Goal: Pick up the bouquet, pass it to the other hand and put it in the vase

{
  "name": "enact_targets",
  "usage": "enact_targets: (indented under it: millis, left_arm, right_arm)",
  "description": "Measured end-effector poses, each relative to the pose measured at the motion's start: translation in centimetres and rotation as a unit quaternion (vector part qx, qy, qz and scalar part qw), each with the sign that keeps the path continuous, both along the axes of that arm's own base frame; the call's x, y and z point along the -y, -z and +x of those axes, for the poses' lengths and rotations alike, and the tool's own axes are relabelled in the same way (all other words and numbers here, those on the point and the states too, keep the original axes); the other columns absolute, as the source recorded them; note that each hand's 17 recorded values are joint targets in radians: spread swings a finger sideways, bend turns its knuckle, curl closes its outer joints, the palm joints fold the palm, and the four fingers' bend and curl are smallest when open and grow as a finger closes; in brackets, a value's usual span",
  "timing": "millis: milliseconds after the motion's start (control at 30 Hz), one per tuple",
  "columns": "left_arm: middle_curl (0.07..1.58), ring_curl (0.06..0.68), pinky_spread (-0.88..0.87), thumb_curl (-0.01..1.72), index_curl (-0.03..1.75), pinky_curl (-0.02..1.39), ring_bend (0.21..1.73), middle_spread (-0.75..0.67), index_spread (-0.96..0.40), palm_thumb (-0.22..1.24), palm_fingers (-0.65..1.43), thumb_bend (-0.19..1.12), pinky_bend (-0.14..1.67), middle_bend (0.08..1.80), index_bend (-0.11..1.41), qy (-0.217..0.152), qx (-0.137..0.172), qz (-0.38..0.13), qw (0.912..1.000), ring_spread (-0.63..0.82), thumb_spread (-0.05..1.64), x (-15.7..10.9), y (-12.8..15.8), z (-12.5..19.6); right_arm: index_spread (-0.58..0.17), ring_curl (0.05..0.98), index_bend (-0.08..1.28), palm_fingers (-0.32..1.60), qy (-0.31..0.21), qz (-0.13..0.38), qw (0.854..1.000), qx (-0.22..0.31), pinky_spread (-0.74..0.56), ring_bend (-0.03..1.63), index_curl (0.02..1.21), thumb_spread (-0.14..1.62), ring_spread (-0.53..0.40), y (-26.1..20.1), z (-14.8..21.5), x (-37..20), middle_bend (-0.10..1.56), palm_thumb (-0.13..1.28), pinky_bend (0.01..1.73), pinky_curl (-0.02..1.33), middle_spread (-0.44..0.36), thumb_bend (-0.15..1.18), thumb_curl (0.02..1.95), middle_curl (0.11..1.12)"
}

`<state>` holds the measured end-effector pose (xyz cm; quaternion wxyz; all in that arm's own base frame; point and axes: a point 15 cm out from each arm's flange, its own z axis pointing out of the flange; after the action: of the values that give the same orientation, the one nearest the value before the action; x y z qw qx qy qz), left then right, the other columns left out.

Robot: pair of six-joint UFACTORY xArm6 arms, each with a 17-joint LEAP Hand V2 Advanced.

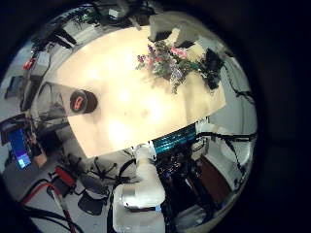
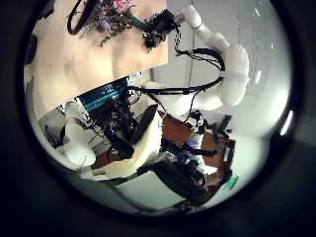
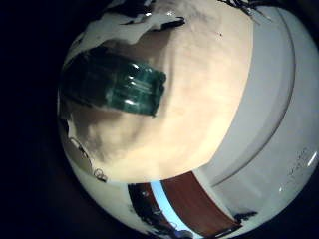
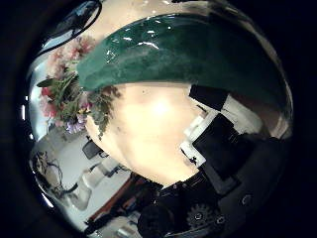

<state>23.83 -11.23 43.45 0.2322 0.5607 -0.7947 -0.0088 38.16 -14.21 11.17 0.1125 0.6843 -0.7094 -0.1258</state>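
The bouquet (image 1: 171,58) of flowers and leaves lies toward one end of the pale table (image 1: 117,87). My right hand (image 1: 210,66) is at its stem end. In the right thumb side palm view the green wrapped stem (image 4: 178,55) fills much of the picture, close to the palm. The flowers (image 4: 69,91) spread at one end, and the right hand's fingers (image 4: 224,139) lie beside the stem; whether they are curled round it does not show. The stem wrap (image 3: 115,85) sits just over the table. The dark vase (image 1: 83,100) stands upright, far from the bouquet. My left hand is high above the table, with no fingers showing.
A teal ribbed block (image 1: 181,139) sits at the table's near edge, above a white arm (image 1: 141,189). The right arm (image 2: 229,69) reaches in to the bouquet (image 2: 117,18). Cluttered floor and equipment surround the table (image 2: 79,59).
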Motion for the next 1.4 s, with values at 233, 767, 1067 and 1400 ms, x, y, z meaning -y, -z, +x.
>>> enact_targets:
  millis: [233, 767, 1067, 1400]
  left_arm:
    - [0.32, 0.165, 0.46, 0.29, 0.38, 0.35, 0.54, 0.24, -0.05, 0.23, 0.26, -0.02, 0.21, 0.19, 0.18, 0.002, -0.003, 0.000, 1.0000, 0.46, 1.20, 0.2, 0.1, 0.3]
    - [0.32, 0.167, 0.46, 0.29, 0.38, 0.35, 0.55, 0.25, -0.05, 0.23, 0.26, -0.02, 0.22, 0.19, 0.18, 0.001, -0.005, 0.001, 1.0000, 0.46, 1.20, 0.2, 0.1, 1.0]
    - [0.32, 0.165, 0.46, 0.29, 0.38, 0.35, 0.54, 0.24, -0.05, 0.23, 0.26, -0.02, 0.22, 0.19, 0.18, 0.000, -0.002, 0.001, 1.0000, 0.46, 1.20, 0.1, 0.0, 1.0]
    - [0.32, 0.166, 0.46, 0.29, 0.38, 0.35, 0.54, 0.24, -0.05, 0.23, 0.26, -0.02, 0.22, 0.18, 0.18, 0.000, 0.004, -0.002, 1.0000, 0.46, 1.20, 0.2, -0.3, 0.9]
  right_arm:
    - [-0.419, 0.414, 0.20, 0.84, -0.001, -0.004, 1.000, -0.003, -0.44, 1.05, 0.41, 0.85, -0.363, 0.1, -0.1, 0.2, 0.62, 1.04, 1.15, 0.25, -0.306, -0.02, 0.58, 0.56]
    - [-0.392, 0.580, 0.93, 1.25, 0.026, -0.033, 0.994, 0.102, -0.31, 1.29, 0.82, 0.84, -0.239, -1.8, 2.9, 4.5, 1.14, 1.08, 1.36, 0.42, -0.215, 0.01, 0.62, 0.80]
    - [-0.295, 0.659, 1.09, 1.17, 0.055, -0.014, 0.988, 0.146, -0.22, 1.38, 0.88, 0.85, -0.210, -5.6, 3.0, 5.7, 1.30, 1.19, 1.43, 0.51, -0.140, 0.06, 0.76, 0.82]
    - [-0.241, 0.696, 1.14, 1.16, 0.060, 0.087, 0.970, 0.217, -0.18, 1.41, 0.88, 0.84, -0.192, -12.4, 3.0, 2.5, 1.35, 1.18, 1.42, 0.57, -0.100, 0.05, 0.88, 0.79]
